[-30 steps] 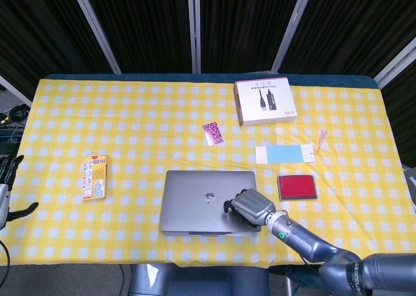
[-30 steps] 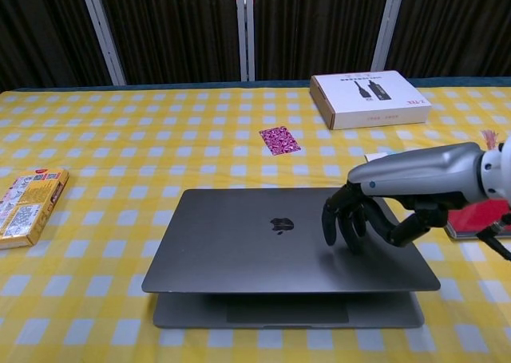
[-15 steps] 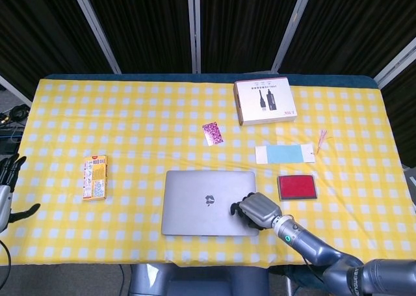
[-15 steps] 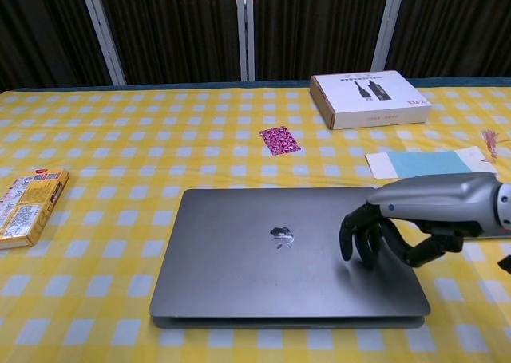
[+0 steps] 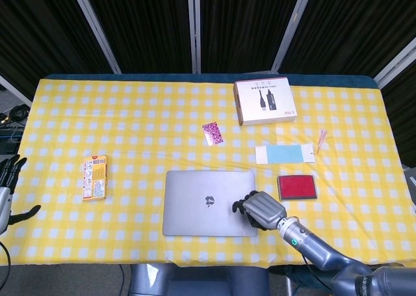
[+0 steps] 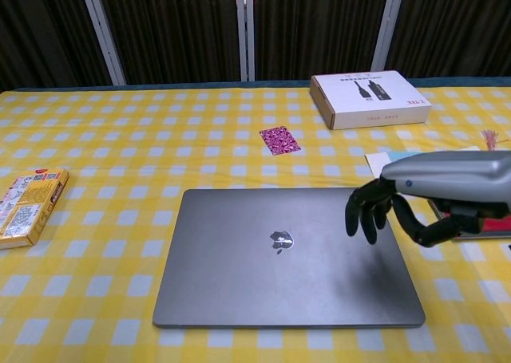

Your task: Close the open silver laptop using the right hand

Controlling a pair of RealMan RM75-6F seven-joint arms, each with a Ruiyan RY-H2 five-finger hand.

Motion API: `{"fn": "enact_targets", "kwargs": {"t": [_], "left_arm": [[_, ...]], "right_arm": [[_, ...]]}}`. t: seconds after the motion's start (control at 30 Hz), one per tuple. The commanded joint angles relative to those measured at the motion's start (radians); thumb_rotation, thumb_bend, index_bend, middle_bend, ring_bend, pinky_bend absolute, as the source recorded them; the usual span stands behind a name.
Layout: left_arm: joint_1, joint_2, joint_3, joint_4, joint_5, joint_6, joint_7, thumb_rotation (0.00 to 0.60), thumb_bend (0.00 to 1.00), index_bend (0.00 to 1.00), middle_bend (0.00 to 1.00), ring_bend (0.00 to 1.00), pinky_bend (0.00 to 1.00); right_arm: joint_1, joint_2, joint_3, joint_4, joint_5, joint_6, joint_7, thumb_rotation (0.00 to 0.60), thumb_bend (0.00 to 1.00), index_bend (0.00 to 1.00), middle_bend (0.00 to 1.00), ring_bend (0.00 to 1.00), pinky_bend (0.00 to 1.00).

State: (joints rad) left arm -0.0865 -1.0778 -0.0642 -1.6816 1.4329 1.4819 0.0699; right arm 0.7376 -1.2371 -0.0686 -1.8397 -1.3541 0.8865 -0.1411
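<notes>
The silver laptop point(image 5: 207, 203) lies flat on the yellow checked cloth with its lid down, logo facing up point(image 6: 281, 255). My right hand point(image 5: 261, 210) is over the lid's right part, fingers bent downward point(image 6: 366, 214) and the thumb apart beneath them. It holds nothing; in the chest view the fingertips are at or just above the lid, and I cannot tell whether they touch. My left hand point(image 5: 5, 193) shows at the far left edge of the head view, off the table, fingers spread and empty.
A red case point(image 5: 297, 187) lies just right of the laptop, and a blue-and-white paper strip point(image 5: 284, 153) lies behind it. A white box point(image 6: 369, 98) stands at the back, a pink card point(image 6: 279, 140) mid-table, a yellow snack box point(image 6: 28, 203) at the left.
The lid went from slightly raised to fully flat on the base. My right hand drew back toward the lid's right edge and stayed at about the same height.
</notes>
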Motion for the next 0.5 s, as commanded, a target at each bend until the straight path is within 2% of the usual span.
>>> {"fn": "enact_targets", "kwargs": {"t": [0.03,0.1,0.17,0.2,0.3,0.5], "left_arm": [[0.002,0.003,0.001,-0.002,0.007,0.005,-0.007,0.600,0.00,0.00,0.00,0.00,0.00],[0.005,0.006,0.004,-0.004,0.016,0.011,-0.013,0.600,0.00,0.00,0.00,0.00,0.00],[0.008,0.009,0.006,-0.006,0.027,0.021,-0.017,0.600,0.00,0.00,0.00,0.00,0.00],[0.010,0.011,0.008,-0.007,0.033,0.026,-0.019,0.600,0.00,0.00,0.00,0.00,0.00],[0.015,0.013,0.012,-0.007,0.046,0.035,-0.027,0.600,0.00,0.00,0.00,0.00,0.00],[0.013,0.011,0.015,0.003,0.054,0.032,-0.044,0.600,0.00,0.00,0.00,0.00,0.00]], "right_arm": [[-0.071,0.080,0.003,-0.043,-0.128,0.163,-0.002,0.600,0.82,0.35,0.36,0.33,0.24],[-0.115,0.112,0.002,-0.043,-0.182,0.259,0.007,0.600,0.39,0.30,0.26,0.24,0.14],[-0.164,0.135,0.001,-0.024,-0.224,0.355,0.009,0.600,0.13,0.22,0.17,0.15,0.05],[-0.193,0.141,0.001,-0.005,-0.245,0.411,0.011,0.600,0.05,0.17,0.12,0.10,0.02],[-0.264,0.139,0.003,0.051,-0.269,0.530,0.033,0.600,0.00,0.08,0.02,0.01,0.00],[-0.389,0.109,0.003,0.169,-0.260,0.698,0.082,0.600,0.00,0.01,0.00,0.00,0.00]]}}
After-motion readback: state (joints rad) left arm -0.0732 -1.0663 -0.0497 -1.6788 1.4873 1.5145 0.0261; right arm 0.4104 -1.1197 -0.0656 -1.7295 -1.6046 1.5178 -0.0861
